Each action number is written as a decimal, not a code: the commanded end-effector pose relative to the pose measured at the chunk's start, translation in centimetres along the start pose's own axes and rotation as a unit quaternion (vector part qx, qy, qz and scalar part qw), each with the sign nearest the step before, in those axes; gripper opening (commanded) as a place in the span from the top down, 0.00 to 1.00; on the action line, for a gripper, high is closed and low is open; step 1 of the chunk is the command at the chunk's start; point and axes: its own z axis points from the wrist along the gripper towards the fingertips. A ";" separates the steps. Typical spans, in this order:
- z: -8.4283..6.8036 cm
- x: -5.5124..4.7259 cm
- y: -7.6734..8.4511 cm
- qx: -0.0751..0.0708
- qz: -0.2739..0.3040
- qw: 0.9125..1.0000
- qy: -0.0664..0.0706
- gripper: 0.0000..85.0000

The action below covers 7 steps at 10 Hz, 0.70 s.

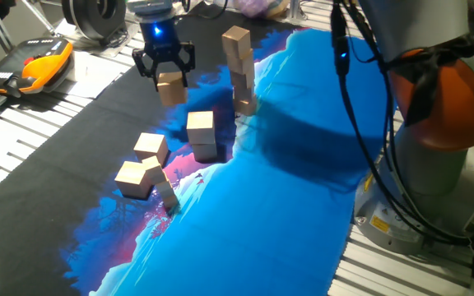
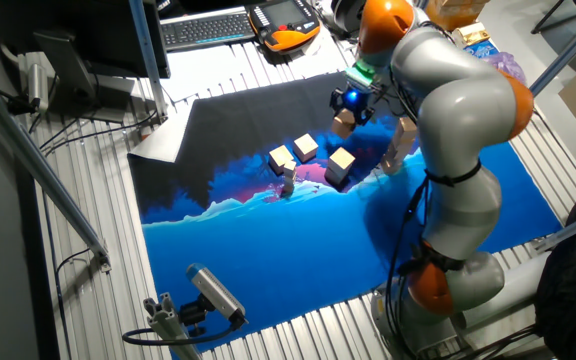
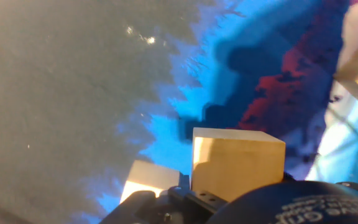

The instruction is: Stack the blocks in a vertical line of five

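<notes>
Pincer raised above the mat, clenched on one tan block, fingers pressed against the block's two sides, block clear of the surface. Same held block large at 6 o'clock in the hand view, lit on its front face, with dark mat and jagged blue print beneath.

Tower of blocks standing at roughly 3 o'clock from the pincer in one fixed view, near but apart from it, slightly uneven in its stacking; exact count hard to tell, four or so. Partly hidden behind the arm in the other fixed view, most of the tan stack showing.

Two-high pair of blocks at 5 o'clock from the pincer, upper cube sitting square on the lower. Seen as one tan top in the other fixed view.

Loose cluster farther toward 6 o'clock, at the border of black and blue print: one cube behind, one cube in front, touching or nearly so, and a smaller-looking tilted piece just beside them at 4 o'clock.

Mat spread over the slatted bench. Orange-and-black handheld device lying on the bench at 9 o'clock from the pincer, well apart from all blocks. Keyboard at 10 o'clock in the other fixed view.
</notes>
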 end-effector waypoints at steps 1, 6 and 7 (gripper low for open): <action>-0.3 0.5 -0.3 0.000 0.002 1.000 0.000 1.00; -1.4 2.5 -2.4 0.005 -0.019 1.000 -0.009 1.00; -1.4 2.8 -2.6 0.009 -0.023 1.000 -0.014 1.00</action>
